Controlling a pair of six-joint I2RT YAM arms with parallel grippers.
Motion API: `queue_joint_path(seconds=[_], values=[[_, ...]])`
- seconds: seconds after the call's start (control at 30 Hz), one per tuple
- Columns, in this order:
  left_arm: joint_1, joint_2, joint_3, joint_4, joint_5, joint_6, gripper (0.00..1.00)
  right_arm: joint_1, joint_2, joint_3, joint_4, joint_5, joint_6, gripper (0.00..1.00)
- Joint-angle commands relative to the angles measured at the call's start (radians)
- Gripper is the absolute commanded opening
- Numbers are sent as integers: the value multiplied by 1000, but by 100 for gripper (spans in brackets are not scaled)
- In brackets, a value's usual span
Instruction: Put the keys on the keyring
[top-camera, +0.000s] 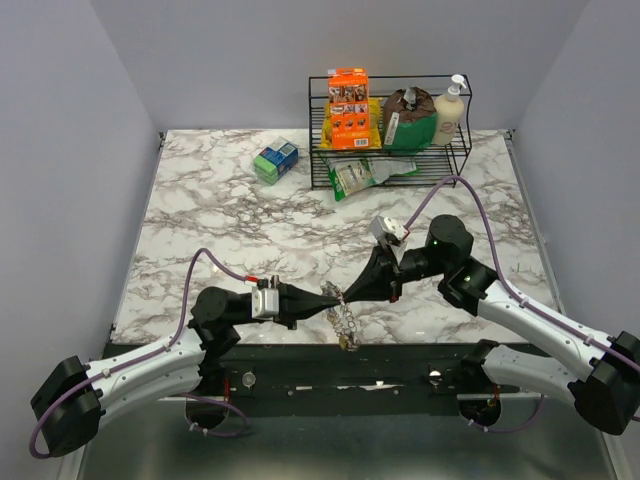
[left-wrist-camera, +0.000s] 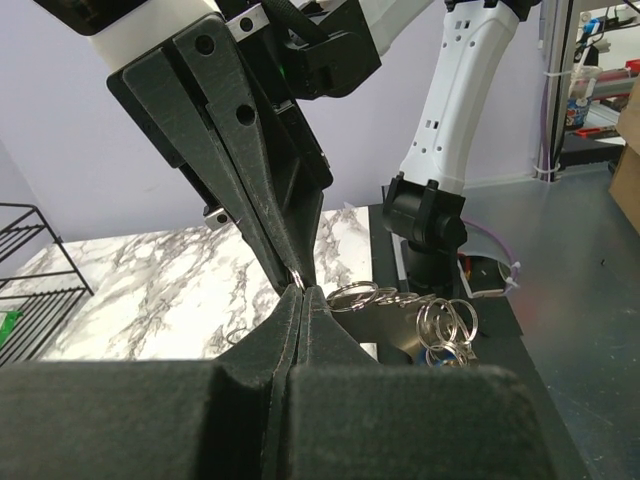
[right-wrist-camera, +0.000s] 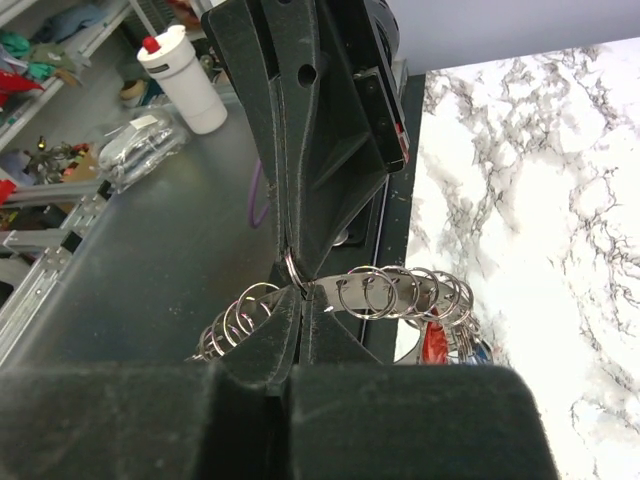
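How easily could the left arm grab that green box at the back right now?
Not easily, probably: the left pincer is shut on the keyring, as is the right pincer, and the green box sits far back.

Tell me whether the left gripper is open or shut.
Shut. In the left wrist view the left gripper has its fingers pressed together, pinching the keyring.

No writing can be read. The orange box and brown bag in the rack, and the green carton on the counter, bear print too small to make out.
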Motion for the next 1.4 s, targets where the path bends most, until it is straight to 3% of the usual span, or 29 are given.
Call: queue_joint_path(seconds=[0.0, 0.23, 0.37, 0.57, 0.83, 1.03, 1.37], values=[[-1, -4, 24, 63, 14, 9, 0, 9, 8, 15, 23, 1, 14, 1], [-1, -13, 59, -82, 15, 52, 3, 9, 4, 23, -16, 27, -8, 1], [-1, -25, 94, -214, 17, 72, 30, 8, -1, 36, -88, 58, -71, 1], [-1, -67, 158, -467, -49, 121, 50, 7, -4, 55, -187, 113, -131, 1], [-1, -53, 332, -866, -158, 199, 57, 9, 16, 86, -356, 220, -197, 0], [-1, 76, 493, -1124, -172, 222, 57, 9, 21, 95, -396, 277, -229, 1], [-1, 182, 559, -1206, -110, 270, 55, 27, 51, 89, -425, 343, -238, 1]])
